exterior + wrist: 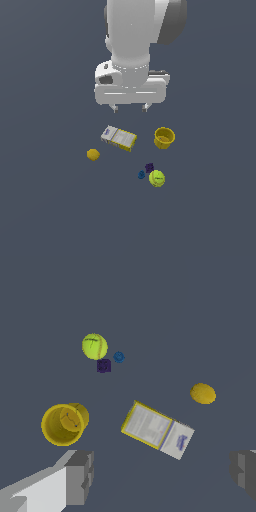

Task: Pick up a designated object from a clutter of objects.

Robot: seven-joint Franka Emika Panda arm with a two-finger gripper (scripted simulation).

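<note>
The gripper (130,107) is seen raised above the grey floor (45,200), its two short fingertips (115,107) spread wide and nothing held between them. In the wrist view the fingers (80,476) are shown far apart at the two sides of the frame, the gap between them empty. The yellow cup (164,137) is found upright on the floor, mouth open upward, below the gripper and toward the exterior view's right; in the wrist view its hollow inside (64,423) is looked into directly. Just beside it, toward the exterior view's left, the flat white-and-yellow box (119,138) is laid flat, slightly askew. Further to that side, well apart, the yellow lump (93,154) is seen alone. Nearer the camera, the yellow-green ball (157,178) is grouped with a small purple piece (149,167) and a small blue piece (141,174), the three close together; whether they touch cannot be told.
</note>
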